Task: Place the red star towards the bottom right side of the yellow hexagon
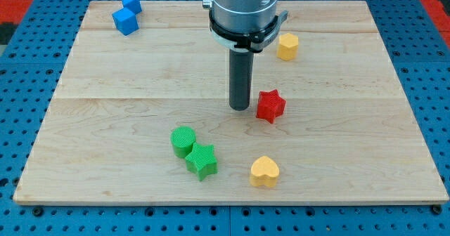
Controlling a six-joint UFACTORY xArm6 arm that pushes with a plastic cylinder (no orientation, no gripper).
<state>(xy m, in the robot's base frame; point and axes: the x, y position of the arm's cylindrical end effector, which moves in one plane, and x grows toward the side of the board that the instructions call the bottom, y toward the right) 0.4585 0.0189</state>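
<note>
The red star [270,105] lies on the wooden board [126,123] right of centre. The yellow hexagon [287,46] sits above it, near the view's top right. My tip [240,108] stands just left of the red star, a small gap apart from it. The rod hangs down from the grey arm end [246,11] at the view's top centre.
A green cylinder [183,140] and a green star [202,160] touch each other at lower centre. A yellow heart [264,171] lies below the red star. Two blue blocks [126,15] sit at the top left corner.
</note>
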